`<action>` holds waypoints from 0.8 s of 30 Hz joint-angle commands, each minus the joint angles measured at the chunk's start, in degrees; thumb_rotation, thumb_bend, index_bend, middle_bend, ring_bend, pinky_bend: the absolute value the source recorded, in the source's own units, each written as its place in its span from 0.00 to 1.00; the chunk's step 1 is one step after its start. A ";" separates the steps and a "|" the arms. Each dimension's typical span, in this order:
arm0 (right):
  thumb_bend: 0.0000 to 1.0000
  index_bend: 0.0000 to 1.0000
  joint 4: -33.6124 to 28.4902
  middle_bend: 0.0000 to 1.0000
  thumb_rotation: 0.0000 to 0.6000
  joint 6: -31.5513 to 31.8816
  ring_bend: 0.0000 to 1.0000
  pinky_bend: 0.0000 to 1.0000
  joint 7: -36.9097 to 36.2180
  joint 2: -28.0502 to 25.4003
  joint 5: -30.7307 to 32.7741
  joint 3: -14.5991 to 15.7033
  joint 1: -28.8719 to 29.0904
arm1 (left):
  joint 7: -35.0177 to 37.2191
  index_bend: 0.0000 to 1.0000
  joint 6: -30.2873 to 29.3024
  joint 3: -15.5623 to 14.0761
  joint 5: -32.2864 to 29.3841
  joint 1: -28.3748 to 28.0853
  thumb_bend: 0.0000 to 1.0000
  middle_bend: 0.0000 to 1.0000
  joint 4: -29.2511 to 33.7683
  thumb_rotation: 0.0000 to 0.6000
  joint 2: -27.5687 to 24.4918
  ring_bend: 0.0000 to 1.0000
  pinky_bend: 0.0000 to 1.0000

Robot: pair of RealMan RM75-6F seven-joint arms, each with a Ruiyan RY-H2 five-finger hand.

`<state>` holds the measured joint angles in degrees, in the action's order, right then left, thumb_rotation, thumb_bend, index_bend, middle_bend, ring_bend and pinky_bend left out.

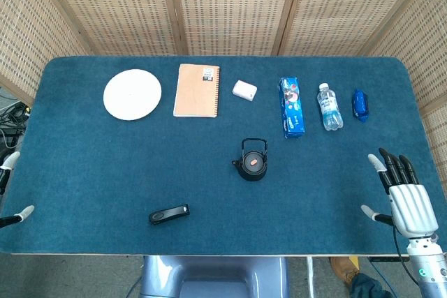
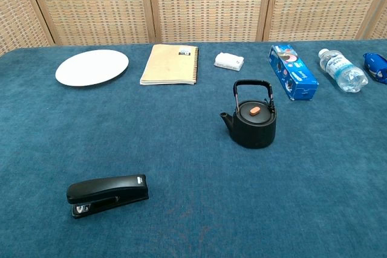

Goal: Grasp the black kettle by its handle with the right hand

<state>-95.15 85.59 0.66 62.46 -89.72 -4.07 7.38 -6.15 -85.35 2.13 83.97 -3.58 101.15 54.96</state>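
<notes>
The black kettle (image 1: 253, 162) (image 2: 254, 121) stands upright near the middle of the blue table, its arched handle (image 2: 252, 89) raised and its spout pointing left. An orange knob tops its lid. My right hand (image 1: 405, 197) hovers at the table's front right corner, fingers spread and holding nothing, well to the right of the kettle. Only fingertips of my left hand (image 1: 12, 186) show at the left edge of the head view, apart and empty. Neither hand appears in the chest view.
A black stapler (image 1: 169, 213) (image 2: 107, 193) lies front left. Along the back sit a white plate (image 1: 133, 94), a tan notebook (image 1: 197, 90), a small white box (image 1: 244, 90), a blue carton (image 1: 291, 107), a water bottle (image 1: 330, 106) and a blue packet (image 1: 360, 104).
</notes>
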 commanded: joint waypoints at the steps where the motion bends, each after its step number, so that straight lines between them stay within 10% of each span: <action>1: 0.00 0.00 0.03 0.00 1.00 -0.19 0.00 0.00 -0.04 0.04 0.02 0.07 0.04 | 0.01 0.00 0.10 0.00 -0.08 -0.02 0.00 0.00 -0.03 1.00 0.01 0.00 0.00; 16: 0.04 0.00 -0.35 0.00 1.00 -15.04 0.00 0.00 -6.10 -2.92 2.62 -3.11 9.90 | -1.60 0.00 1.20 0.44 -1.29 -0.71 0.00 0.00 0.23 1.00 0.54 0.00 0.00; 22: 0.36 0.00 -1.12 0.00 1.00 -27.27 0.00 0.00 -10.87 -5.16 6.34 -6.84 18.68 | -2.67 0.00 2.61 0.93 -3.09 -1.41 0.00 0.00 0.30 1.00 0.94 0.00 0.00; 24: 0.62 0.00 -1.72 0.00 1.00 -35.70 0.00 0.00 -16.09 -4.84 9.44 -9.62 24.73 | -2.74 0.00 3.63 1.38 -4.51 -1.90 0.00 0.00 -0.08 1.00 1.11 0.00 0.00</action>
<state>-96.00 60.07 -9.04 58.45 -84.58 -9.69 24.13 -8.78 -82.36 3.18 80.25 -5.11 101.32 55.92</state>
